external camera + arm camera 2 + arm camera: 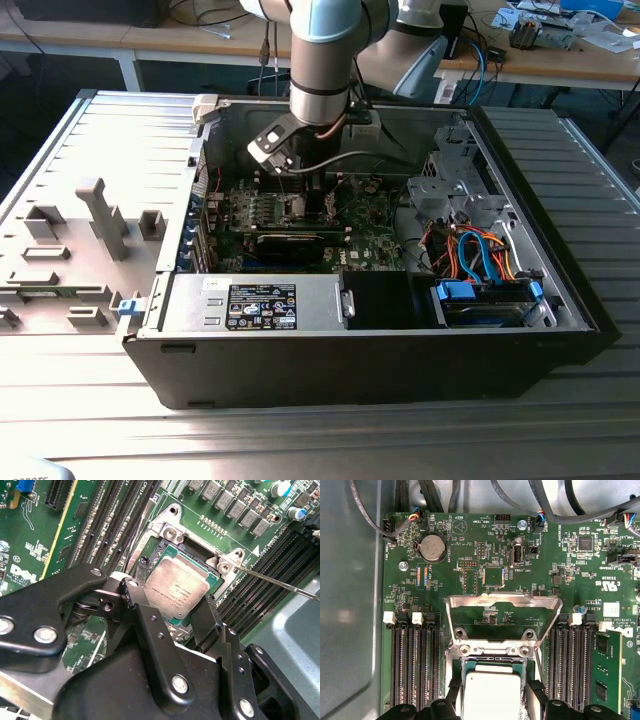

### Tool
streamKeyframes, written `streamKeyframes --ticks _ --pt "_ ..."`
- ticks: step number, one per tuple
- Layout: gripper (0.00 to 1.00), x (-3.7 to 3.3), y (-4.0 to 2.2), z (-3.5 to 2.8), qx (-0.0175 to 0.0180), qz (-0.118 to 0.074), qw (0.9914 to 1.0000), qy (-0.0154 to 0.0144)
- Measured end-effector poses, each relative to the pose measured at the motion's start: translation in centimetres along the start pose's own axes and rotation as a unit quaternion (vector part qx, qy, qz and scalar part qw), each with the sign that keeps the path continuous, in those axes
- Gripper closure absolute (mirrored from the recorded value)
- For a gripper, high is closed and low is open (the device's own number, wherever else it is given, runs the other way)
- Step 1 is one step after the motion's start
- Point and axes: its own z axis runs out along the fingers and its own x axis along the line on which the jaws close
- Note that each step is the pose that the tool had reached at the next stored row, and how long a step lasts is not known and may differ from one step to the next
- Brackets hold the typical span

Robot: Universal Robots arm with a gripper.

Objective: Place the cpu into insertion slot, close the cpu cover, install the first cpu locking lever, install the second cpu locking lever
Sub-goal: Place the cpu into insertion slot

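On a ribbed metal table point(350, 440) near wooden desks point(590, 62), the hand point(171, 602) clamps the cpu point(180, 582).

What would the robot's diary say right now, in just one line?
hand: at cpu | cpu: at slot | cover: open

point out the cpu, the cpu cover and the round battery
cpu point(177, 587): second wrist view, middle of its silvery top
cpu cover point(535, 602): first wrist view, silver frame beside the window
round battery point(433, 547): first wrist view, centre of its face
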Motion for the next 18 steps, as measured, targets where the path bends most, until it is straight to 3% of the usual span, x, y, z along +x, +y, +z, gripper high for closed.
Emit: streamKeyframes --ticks 4,8,14,15,17,18 --pt "0.38 -0.01 0.0 -0.01 -0.0002 -0.013 0.99992 -0.0033" --pt "0.38 0.01 0.01 -0.03 -0.0002 -0.013 0.99991 -0.0033" --pt "0.38 -0.01 -0.01 -1.07 -0.0002 -0.013 0.99991 -0.0032" --pt "0.38 -0.02 -0.01 -1.2 -0.0002 -0.013 0.99992 -0.003" --pt "0.4 -0.01 -0.01 -1.29 -0.0005 -0.013 0.99992 0.0013" --pt "0.46 -0.01 -0.02 -1.36 -0.0004 -0.013 0.99992 0.0017"
